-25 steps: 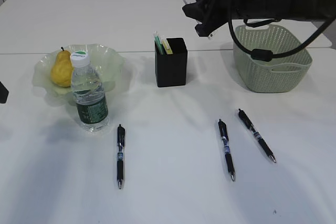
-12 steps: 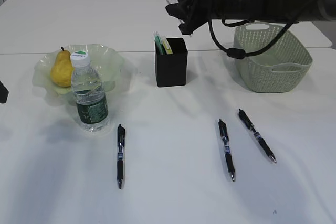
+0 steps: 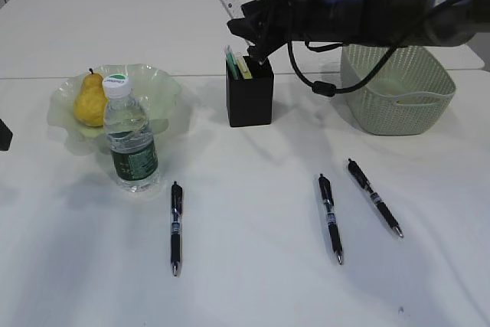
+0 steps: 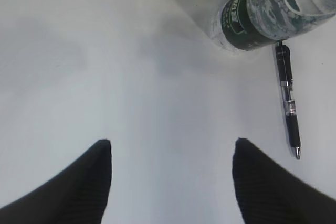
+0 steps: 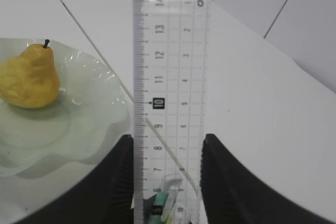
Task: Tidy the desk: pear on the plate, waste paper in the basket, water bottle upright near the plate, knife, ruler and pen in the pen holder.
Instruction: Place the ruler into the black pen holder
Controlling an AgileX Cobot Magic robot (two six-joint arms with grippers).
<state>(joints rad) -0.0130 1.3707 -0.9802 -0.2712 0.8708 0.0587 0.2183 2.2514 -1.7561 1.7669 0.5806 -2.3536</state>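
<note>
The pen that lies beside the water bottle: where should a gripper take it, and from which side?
Grip the pen at mid-barrel, coming straight down from above, jaws across its width. It lies flat on the desk, clear of the water bottle, so nothing blocks the sides.

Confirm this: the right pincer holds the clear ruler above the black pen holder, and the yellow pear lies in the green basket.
Wrong on the pear. The yellow pear lies on the pale green wavy glass plate, as the exterior view shows. The rest stands: the right pincer holds the clear plastic ruler above the black square pen holder.
</note>
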